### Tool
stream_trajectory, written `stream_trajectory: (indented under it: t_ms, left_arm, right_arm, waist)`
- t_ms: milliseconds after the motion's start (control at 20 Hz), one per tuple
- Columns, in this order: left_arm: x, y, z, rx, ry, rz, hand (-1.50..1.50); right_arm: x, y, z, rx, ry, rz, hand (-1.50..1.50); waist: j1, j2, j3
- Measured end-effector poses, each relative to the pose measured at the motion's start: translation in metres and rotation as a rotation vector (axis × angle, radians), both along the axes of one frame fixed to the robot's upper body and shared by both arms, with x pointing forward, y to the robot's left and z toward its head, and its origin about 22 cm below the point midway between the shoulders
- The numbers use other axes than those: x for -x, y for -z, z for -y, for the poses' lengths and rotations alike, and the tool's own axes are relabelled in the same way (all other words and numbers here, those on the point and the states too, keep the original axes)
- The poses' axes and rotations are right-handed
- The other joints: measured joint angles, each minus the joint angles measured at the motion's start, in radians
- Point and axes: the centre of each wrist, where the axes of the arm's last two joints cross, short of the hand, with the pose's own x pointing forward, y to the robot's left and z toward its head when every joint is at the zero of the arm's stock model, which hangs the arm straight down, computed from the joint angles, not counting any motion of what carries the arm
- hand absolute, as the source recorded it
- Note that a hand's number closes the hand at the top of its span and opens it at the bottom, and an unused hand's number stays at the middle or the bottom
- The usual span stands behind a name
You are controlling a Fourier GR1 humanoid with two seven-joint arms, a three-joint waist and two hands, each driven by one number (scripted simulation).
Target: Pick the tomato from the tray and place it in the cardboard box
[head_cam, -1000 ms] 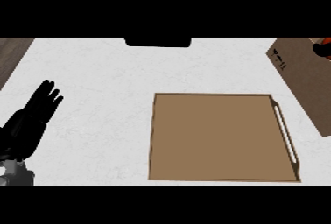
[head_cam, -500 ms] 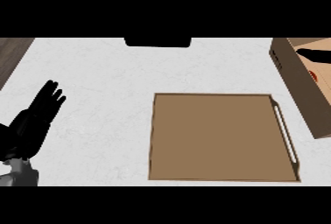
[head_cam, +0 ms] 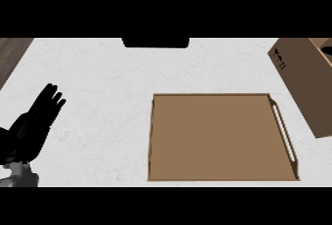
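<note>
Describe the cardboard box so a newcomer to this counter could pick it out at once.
Start at the white counter and find the big flat brown tray lying in its middle. Look past the tray's right side, toward the view's upper right edge: the cardboard box stands there, partly cut off by the frame. Unlike the shallow tray, it has tall plain walls, a small dark printed mark on its side and an open top.

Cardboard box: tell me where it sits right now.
In the head view the cardboard box sits at the counter's right edge, partly cut off, just beyond the wooden tray's upper right corner.
</note>
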Motion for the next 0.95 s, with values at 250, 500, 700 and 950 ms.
stream_trajectory:
  t_ms: [250,500,700,950]
  left_arm:
    - [0.003,-0.003,-0.006,0.005,-0.005,-0.001,0.00]
    - [0.005,0.000,-0.008,-0.002,-0.019,-0.007,0.00]
    - [0.005,-0.003,-0.010,-0.002,-0.016,-0.007,0.00]
    - [0.004,-0.003,-0.006,0.004,-0.018,-0.004,0.00]
  right_arm:
    - [0.027,-0.004,0.039,-0.079,0.048,0.097,-1.50]
    - [0.061,-0.008,0.076,-0.134,0.051,0.149,-1.50]
    - [0.085,-0.008,0.097,-0.134,0.014,0.153,-1.50]
    - [0.112,-0.003,0.116,-0.120,-0.003,0.149,-1.50]
  waist:
    - [-0.006,-0.002,0.000]
    - [-0.016,-0.006,-0.001]
    - [-0.017,-0.006,-0.001]
    - [-0.015,-0.005,-0.001]
